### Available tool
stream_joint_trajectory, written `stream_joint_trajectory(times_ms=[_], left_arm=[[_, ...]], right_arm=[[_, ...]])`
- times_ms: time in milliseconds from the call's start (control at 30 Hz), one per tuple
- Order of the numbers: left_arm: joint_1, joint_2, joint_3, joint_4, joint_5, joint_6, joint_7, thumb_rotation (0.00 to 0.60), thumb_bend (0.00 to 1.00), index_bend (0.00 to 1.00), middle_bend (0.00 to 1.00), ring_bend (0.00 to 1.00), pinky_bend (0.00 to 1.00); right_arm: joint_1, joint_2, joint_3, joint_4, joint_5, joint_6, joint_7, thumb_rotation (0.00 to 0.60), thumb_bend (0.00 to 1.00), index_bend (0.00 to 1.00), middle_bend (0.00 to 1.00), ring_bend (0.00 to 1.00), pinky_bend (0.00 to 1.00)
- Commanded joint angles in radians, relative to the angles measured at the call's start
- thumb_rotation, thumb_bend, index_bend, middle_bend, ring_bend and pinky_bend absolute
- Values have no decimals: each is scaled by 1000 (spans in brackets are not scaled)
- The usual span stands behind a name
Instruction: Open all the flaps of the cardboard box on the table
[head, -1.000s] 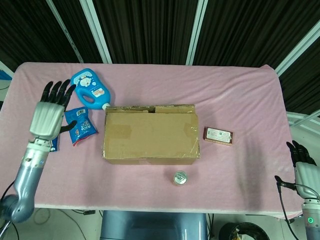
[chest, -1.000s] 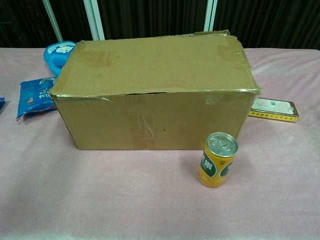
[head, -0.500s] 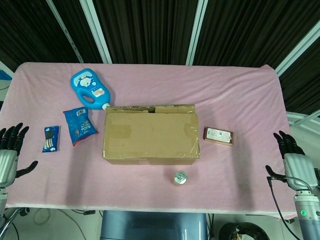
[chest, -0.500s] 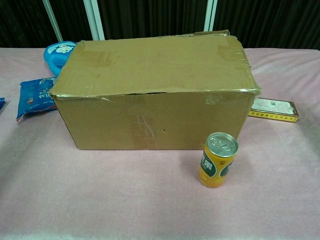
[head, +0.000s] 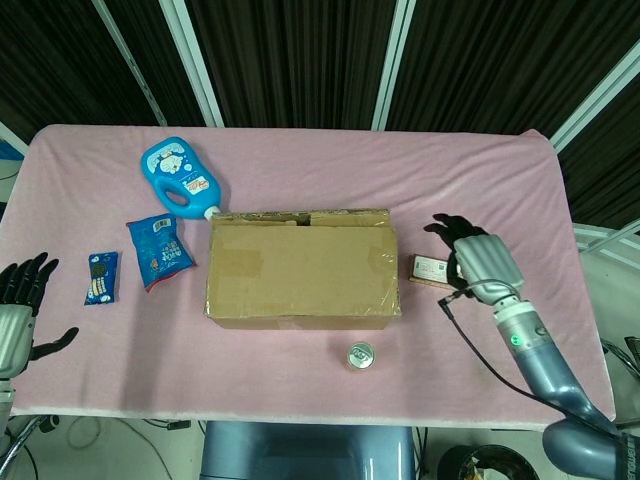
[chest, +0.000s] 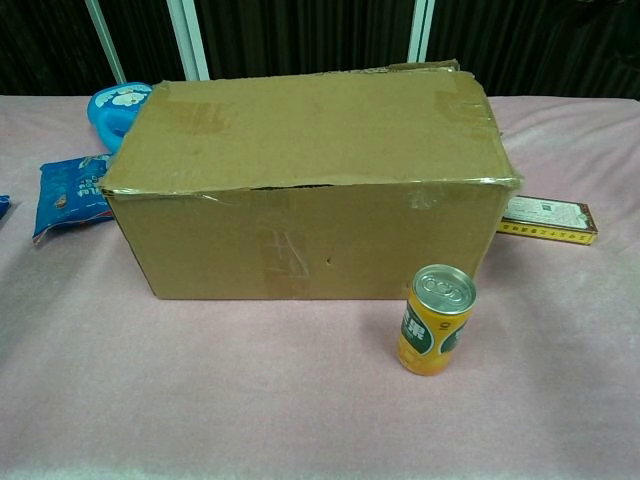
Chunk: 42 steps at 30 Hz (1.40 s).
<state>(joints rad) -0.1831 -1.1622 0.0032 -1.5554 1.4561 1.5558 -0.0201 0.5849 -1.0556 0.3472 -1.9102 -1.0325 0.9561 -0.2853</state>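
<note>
While the left hand (head: 15, 318) hangs at the desk's (head: 300, 170) left edge, fingers apart and holding nothing, the box (head: 302, 268) sits mid-desk with its flaps shut. Just right of it lies a flat packet (head: 432, 270); the right hand (head: 480, 263) hovers over that packet, fingers partly curled and empty.
</note>
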Motion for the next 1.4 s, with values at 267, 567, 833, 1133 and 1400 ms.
stream_joint_trajectory(times_ms=[267, 567, 833, 1133, 1400], left_arm=[[2, 5, -10, -1, 5, -25, -16, 600, 133, 0, 0, 0, 0], [5, 9, -25, -6, 1, -40, -40, 600, 143, 0, 0, 0, 0], [7, 14, -31, -7, 0, -54, -59, 600, 152, 0, 0, 0, 0], [10, 17, -40, -9, 1, -62, -64, 600, 152, 0, 0, 0, 0], [11, 17, -45, -11, 2, -69, -61, 600, 152, 0, 0, 0, 0]], right_arm=[[239, -187, 50, 138, 293, -71, -140, 600, 1000, 290, 223, 223, 339], [328, -252, 63, 192, 401, -40, -167, 600, 1000, 290, 270, 268, 339], [359, -269, 54, 190, 423, -11, -181, 600, 1000, 298, 296, 290, 339], [368, -278, 36, 170, 414, 29, -180, 600, 1000, 298, 299, 292, 339], [375, -280, 21, 162, 411, 37, -176, 600, 1000, 310, 324, 315, 339]])
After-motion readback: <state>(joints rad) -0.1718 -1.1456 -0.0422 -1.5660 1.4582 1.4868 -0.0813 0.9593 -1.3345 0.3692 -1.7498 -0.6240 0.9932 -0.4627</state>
